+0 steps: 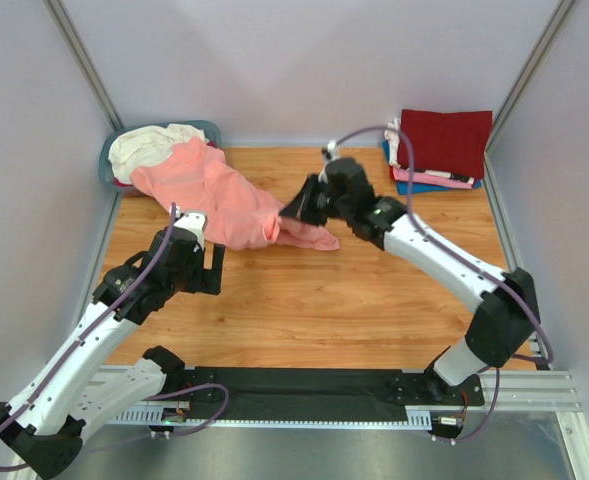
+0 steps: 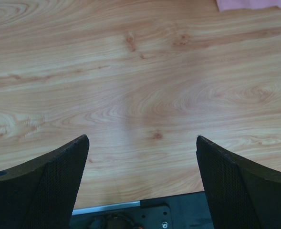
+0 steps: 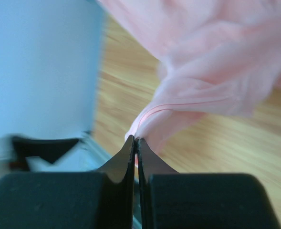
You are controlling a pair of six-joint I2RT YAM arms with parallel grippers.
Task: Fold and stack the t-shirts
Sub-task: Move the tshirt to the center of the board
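A salmon-pink t-shirt [image 1: 214, 190] trails from the basket at the back left across the wooden table. My right gripper [image 1: 296, 208] is shut on its hem and holds that edge raised above the table; in the right wrist view the pink cloth [image 3: 212, 90] is pinched between the closed fingertips [image 3: 136, 141]. My left gripper [image 1: 210, 270] stands open near the shirt's front edge, with nothing between its fingers [image 2: 59, 176]; only a corner of pink cloth [image 2: 254, 4] shows at the top of its view. Folded t-shirts [image 1: 442, 148], dark red on top, are stacked at the back right.
A blue-grey plastic basket [image 1: 109, 170] at the back left holds a cream-white t-shirt [image 1: 149, 142]. Grey walls close in the table on three sides. A black mounting plate [image 1: 304, 390] runs along the near edge between the arm bases.
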